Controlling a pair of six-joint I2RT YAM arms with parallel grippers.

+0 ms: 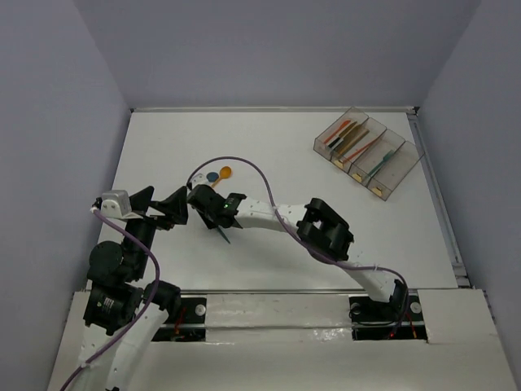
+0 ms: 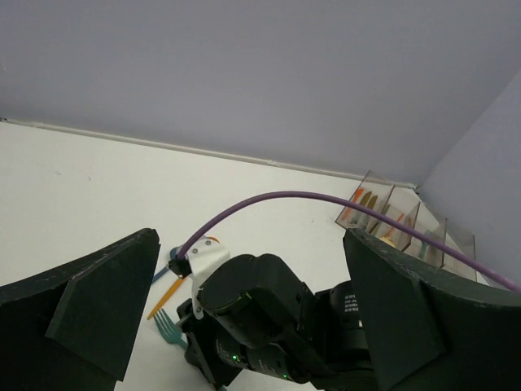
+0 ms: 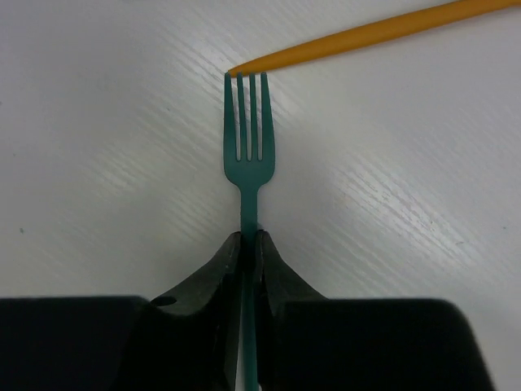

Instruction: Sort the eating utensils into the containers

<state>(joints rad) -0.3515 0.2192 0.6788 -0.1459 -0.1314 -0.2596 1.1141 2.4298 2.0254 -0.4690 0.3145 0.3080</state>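
Note:
My right gripper (image 3: pixel 249 240) is shut on the handle of a teal fork (image 3: pixel 249 155) that lies low over the white table; its tines touch the tip of an orange spoon handle (image 3: pixel 366 32). In the top view the right gripper (image 1: pixel 206 199) sits left of centre and the fork's handle end (image 1: pixel 224 235) sticks out below it. An orange-bowled spoon (image 1: pixel 225 172) and a blue one (image 1: pixel 212 176) lie just beyond. The four joined clear containers (image 1: pixel 400 175) stand at the far right and hold several utensils. My left gripper (image 1: pixel 167 204) is open and empty, just left of the right gripper.
The right arm's wrist (image 2: pixel 260 318) fills the space between my left fingers (image 2: pixel 98 309), with the fork tines (image 2: pixel 168 326) and orange handle (image 2: pixel 167 297) beside it. A purple cable (image 1: pixel 244 163) arcs over the table. Grey walls enclose the table on three sides.

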